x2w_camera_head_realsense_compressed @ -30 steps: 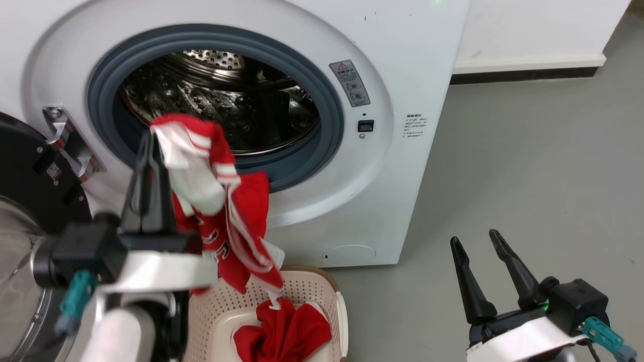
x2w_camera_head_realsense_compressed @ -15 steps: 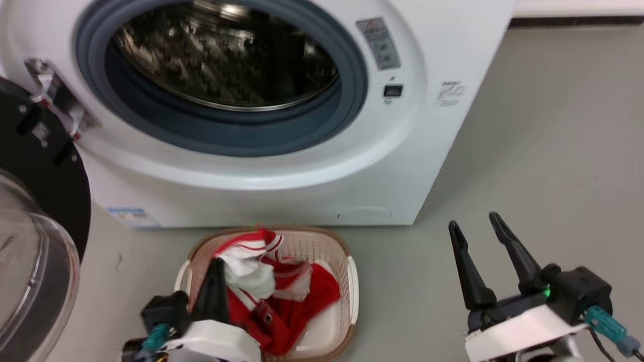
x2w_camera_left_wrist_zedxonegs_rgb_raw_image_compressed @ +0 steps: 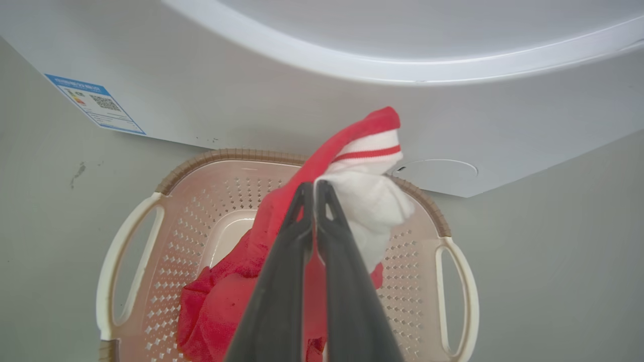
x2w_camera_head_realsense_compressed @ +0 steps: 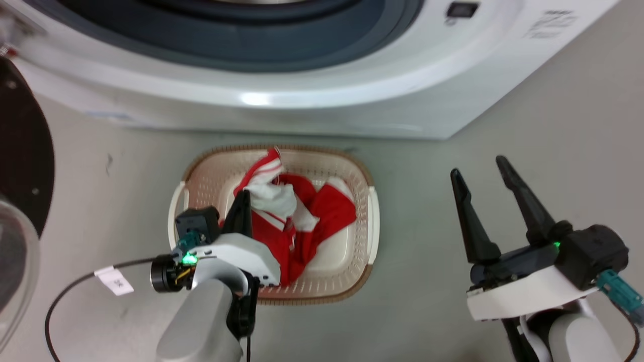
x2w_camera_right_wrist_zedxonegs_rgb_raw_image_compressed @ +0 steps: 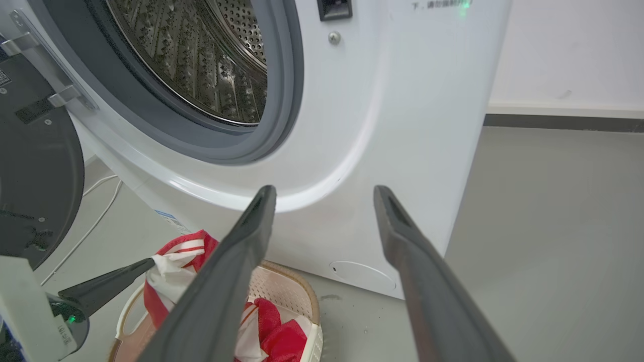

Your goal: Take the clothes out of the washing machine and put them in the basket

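Note:
The cream basket (x2w_camera_head_realsense_compressed: 373,221) with its brown rim stands on the floor just in front of the white washing machine (x2w_camera_head_realsense_compressed: 312,100). Red and white clothes (x2w_camera_head_realsense_compressed: 322,213) lie piled inside it. My left gripper (x2w_camera_head_realsense_compressed: 245,196) hangs over the basket's left half, shut on a bunched red-and-white fold of the clothes (x2w_camera_left_wrist_zedxonegs_rgb_raw_image_compressed: 367,196), which stands up above the basket (x2w_camera_left_wrist_zedxonegs_rgb_raw_image_compressed: 151,201). My right gripper (x2w_camera_head_realsense_compressed: 483,168) is open over bare floor to the basket's right, holding nothing. In the right wrist view my right gripper (x2w_camera_right_wrist_zedxonegs_rgb_raw_image_compressed: 324,193) points at the washing machine (x2w_camera_right_wrist_zedxonegs_rgb_raw_image_compressed: 402,100), with its steel drum (x2w_camera_right_wrist_zedxonegs_rgb_raw_image_compressed: 201,60) open, and the clothes (x2w_camera_right_wrist_zedxonegs_rgb_raw_image_compressed: 173,259) show at lower left.
The machine's black-framed glass door (x2w_camera_head_realsense_compressed: 20,166) stands swung open at the left. Grey floor (x2w_camera_head_realsense_compressed: 578,115) stretches to the right of the machine. A thin black cable with a white tag (x2w_camera_head_realsense_compressed: 114,280) trails from my left arm. A blue label (x2w_camera_left_wrist_zedxonegs_rgb_raw_image_compressed: 95,103) sits low on the machine's front.
The head camera has tilted further down, so the porthole has slid out of the top. My left gripper has lowered the clothes from the porthole into the basket and still grips them.

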{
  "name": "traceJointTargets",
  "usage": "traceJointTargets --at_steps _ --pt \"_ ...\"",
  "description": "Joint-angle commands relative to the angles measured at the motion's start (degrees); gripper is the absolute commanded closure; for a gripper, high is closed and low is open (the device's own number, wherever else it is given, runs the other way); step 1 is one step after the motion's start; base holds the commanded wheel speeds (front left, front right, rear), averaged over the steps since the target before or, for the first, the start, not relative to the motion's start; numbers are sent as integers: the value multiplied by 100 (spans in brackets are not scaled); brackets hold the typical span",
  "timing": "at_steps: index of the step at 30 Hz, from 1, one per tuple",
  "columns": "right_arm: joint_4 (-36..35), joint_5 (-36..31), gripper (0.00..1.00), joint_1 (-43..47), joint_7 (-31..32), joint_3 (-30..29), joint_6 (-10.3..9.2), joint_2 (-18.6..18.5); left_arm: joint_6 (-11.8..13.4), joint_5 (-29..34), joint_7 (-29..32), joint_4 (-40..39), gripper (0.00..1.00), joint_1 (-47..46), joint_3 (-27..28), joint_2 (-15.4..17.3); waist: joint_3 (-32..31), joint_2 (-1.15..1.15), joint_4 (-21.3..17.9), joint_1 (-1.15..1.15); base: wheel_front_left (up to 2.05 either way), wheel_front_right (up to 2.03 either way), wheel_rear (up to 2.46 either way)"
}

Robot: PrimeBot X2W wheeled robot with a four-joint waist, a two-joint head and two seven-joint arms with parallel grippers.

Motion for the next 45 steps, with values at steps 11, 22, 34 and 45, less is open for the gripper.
traceJointTargets --at_steps 11,22,34,45 --pt "-8 72 0 -515 -128 37 -3 -199 78 -604 -21 1470 100 -1022 -186 -11 1376 0 -11 -1 0 0 0" --pt "178 137 0 -695 -266 96 -3 -218 133 -849 -22 2660 0 -1431 -162 -11 1540 0 -179 -1 0 0 0" --pt "684 123 0 -388 -423 93 -3 -80 -5 -540 -22 2136 0 -599 268 -9 15 0 -199 -1 0 0 0" --pt "706 -193 0 169 -285 -218 -3 18 -183 287 -22 443 0 541 800 -12 -1501 0 -181 -1 0 0 0"
